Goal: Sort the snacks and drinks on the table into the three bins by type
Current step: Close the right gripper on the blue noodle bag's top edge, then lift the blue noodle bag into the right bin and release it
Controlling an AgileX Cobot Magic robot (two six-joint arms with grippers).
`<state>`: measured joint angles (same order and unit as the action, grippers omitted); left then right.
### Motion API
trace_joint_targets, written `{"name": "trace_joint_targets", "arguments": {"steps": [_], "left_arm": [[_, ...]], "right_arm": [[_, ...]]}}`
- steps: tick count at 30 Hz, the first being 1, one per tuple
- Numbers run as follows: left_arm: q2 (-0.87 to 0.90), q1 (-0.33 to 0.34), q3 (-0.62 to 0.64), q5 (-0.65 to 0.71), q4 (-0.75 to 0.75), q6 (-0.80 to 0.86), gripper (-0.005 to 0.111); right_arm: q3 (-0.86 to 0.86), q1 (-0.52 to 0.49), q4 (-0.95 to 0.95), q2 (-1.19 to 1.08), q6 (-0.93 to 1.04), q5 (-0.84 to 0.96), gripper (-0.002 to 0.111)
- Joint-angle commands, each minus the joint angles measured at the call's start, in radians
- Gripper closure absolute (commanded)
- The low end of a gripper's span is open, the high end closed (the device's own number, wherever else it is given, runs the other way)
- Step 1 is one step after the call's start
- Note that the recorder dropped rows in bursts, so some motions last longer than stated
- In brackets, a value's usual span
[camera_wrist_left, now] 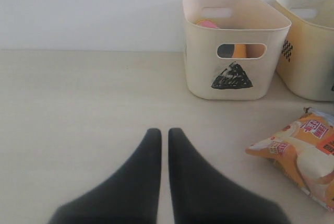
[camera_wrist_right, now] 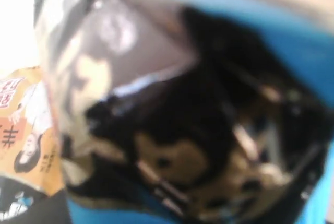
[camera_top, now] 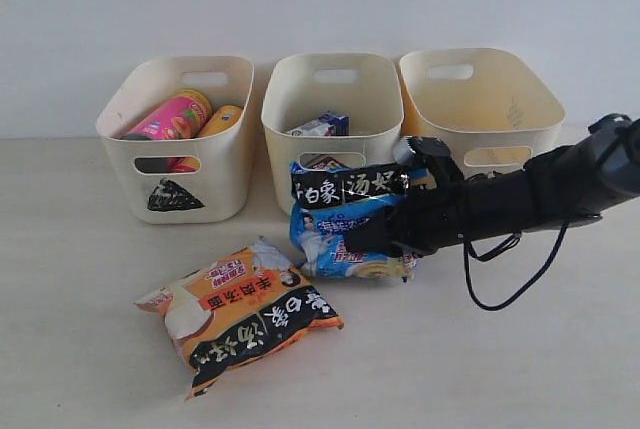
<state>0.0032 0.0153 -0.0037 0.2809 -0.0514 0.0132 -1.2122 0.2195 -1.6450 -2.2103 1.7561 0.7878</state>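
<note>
My right gripper (camera_top: pixel 397 233) is shut on the blue-and-black noodle packet (camera_top: pixel 345 217), holding it tilted just in front of the middle bin (camera_top: pixel 278 139). That packet (camera_wrist_right: pixel 182 130) fills the blurred right wrist view and hides the fingers there. The orange-and-black noodle packet (camera_top: pixel 240 311) lies flat on the table, nearer the front. The pink tube (camera_top: pixel 170 117) and yellow tube (camera_top: pixel 222 121) lean inside the triangle bin (camera_top: pixel 120 124). A white-and-blue carton (camera_top: pixel 322 126) sits in the middle bin. I see no purple carton. My left gripper (camera_wrist_left: pixel 164 132) is shut and empty over bare table.
The third bin (camera_top: pixel 520 109), at the right, shows nothing inside. The right arm's black cable (camera_top: pixel 500 294) loops down to the table. In the left wrist view the triangle bin (camera_wrist_left: pixel 201 67) and the orange packet (camera_wrist_left: pixel 302 156) lie ahead of the gripper.
</note>
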Motion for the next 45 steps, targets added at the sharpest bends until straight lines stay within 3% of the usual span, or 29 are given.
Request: {"name": "trace_joint_targets", "arguments": {"steps": [1,12,18,21,26,33,45], "left_arm": [[-0.003,0.004,0.004,-0.003,-0.001,0.006,0.102],[-0.003,0.004,0.004,-0.003,-0.001,0.006,0.102],[-0.003,0.004,0.004,-0.003,-0.001,0.006,0.102],[-0.003,0.004,0.004,-0.003,-0.001,0.006,0.102],[-0.003,0.004,0.004,-0.003,-0.001,0.006,0.102],[-0.003,0.004,0.004,-0.003,-0.001,0.006,0.102],[-0.003,0.004,0.004,-0.003,-0.001,0.006,0.102]], "right_arm": [[0.013,-0.003,0.064,0.08,-0.052,-0.002,0.109],[0.013,-0.003,0.285,0.255,-0.314,0.082,0.109],[0.013,-0.003,0.308,0.389,-0.425,0.175,0.109],[0.011,-0.003,0.318,0.477,-0.447,0.104,0.109],[0.002,-0.003,0.333,0.573,-0.488,-0.187,0.109],[-0.155,-0.012,0.56,0.52,-0.678,-0.372,0.109],[-0.389,-0.152,0.607,0.276,-0.771,-0.378,0.109]]}}
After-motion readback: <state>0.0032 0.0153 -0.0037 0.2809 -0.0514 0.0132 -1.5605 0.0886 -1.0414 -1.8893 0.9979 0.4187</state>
